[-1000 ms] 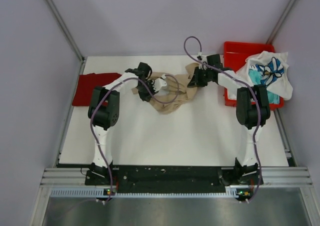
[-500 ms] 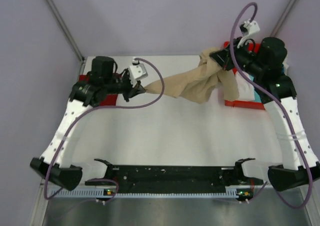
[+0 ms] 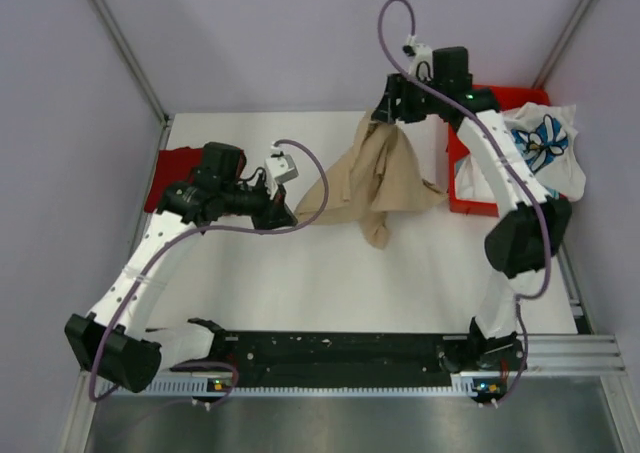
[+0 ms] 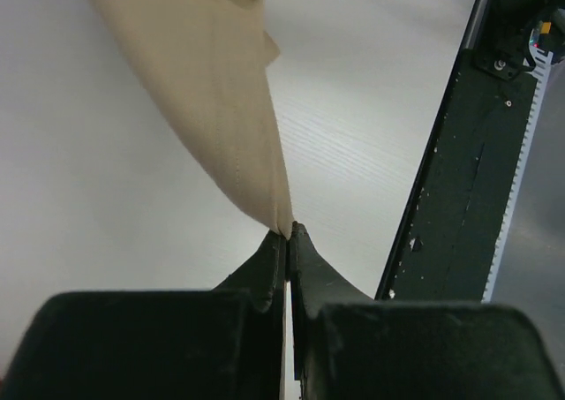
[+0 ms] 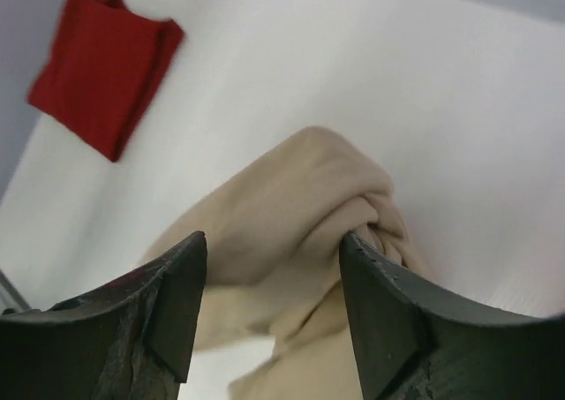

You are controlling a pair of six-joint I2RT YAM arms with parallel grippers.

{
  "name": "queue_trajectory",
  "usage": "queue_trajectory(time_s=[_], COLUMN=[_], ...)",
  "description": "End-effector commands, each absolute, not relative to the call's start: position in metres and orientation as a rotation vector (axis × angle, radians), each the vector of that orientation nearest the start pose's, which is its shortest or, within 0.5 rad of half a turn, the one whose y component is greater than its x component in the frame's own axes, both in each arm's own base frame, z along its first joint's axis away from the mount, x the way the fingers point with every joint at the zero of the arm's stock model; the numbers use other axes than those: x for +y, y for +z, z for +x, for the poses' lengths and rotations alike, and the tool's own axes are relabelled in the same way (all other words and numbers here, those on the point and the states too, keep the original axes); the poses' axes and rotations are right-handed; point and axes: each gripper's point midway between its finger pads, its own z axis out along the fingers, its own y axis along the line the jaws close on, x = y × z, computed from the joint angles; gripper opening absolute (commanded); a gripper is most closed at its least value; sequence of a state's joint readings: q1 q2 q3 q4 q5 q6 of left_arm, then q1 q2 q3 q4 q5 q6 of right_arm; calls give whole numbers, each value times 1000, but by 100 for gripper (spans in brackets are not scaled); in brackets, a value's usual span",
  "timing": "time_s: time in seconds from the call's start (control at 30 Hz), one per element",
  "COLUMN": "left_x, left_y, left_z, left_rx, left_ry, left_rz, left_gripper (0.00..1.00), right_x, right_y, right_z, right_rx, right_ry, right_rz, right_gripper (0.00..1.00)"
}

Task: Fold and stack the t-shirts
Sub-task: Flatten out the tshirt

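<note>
The tan t-shirt (image 3: pixel 375 178) hangs stretched between my two grippers above the white table. My left gripper (image 3: pixel 283 213) is shut on one corner of it, and the left wrist view shows that tan cloth (image 4: pixel 212 91) pinched at the gripper's (image 4: pixel 289 230) tips. Over the shirt's far end my right gripper (image 3: pixel 383 118) stands open; its wrist view shows the bunched tan cloth (image 5: pixel 291 215) between and below the gripper's (image 5: pixel 272 238) spread fingers, touching the right one. A folded dark red t-shirt (image 3: pixel 178 168) (image 5: pixel 101 64) lies at the far left. The white t-shirt with blue print (image 3: pixel 540 143) drapes over the bin.
A red plastic bin (image 3: pixel 490 95) stands at the back right of the table (image 3: pixel 350 283), just right of the right arm. Metal frame posts rise at both back corners. The black base rail (image 3: pixel 340 351) runs along the near edge.
Both arms lifted the tan shirt off the table and spread it. Then the right gripper swung left and opened, while the left gripper, still shut on its corner, shifted slightly nearer.
</note>
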State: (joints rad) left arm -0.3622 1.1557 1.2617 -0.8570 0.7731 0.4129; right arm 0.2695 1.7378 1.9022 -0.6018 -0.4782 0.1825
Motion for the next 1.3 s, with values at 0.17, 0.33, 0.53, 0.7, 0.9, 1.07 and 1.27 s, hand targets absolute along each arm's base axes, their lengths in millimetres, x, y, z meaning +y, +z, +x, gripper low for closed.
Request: queue_trajectory(time_s=[0.17,0.33,0.53,0.7,0.9,1.07,1.27], left_x=[-218,-232,-238,-242,-250,-252,-251], left_y=[224,265,348,382,397,401,398], left_z=[235,231,220,207,199,205,223], left_rx=[2030,1927,1721,1673,1637,1631,1648], left_ry=[-1028,-1153,-1129,-1157,-1163,-1137,-1057], left_rz=[1129,1113,1058,1011,1033,1024,977], left_gripper=[0,0,0,0,0,0,0], right_x=[212,250,281,312,351,350,343], right_y=[231,277,327,359,363,356,369], right_z=[398,318,247,233,235,245,217], right_rx=[2300,1926,1488,1403,1442,1495,1454], right_ry=[513,766,819,835,839,818,868], right_rz=[-577,-670,-715,-749,-821,-761,-889], right_gripper=[68,71,72,73,72,57,72])
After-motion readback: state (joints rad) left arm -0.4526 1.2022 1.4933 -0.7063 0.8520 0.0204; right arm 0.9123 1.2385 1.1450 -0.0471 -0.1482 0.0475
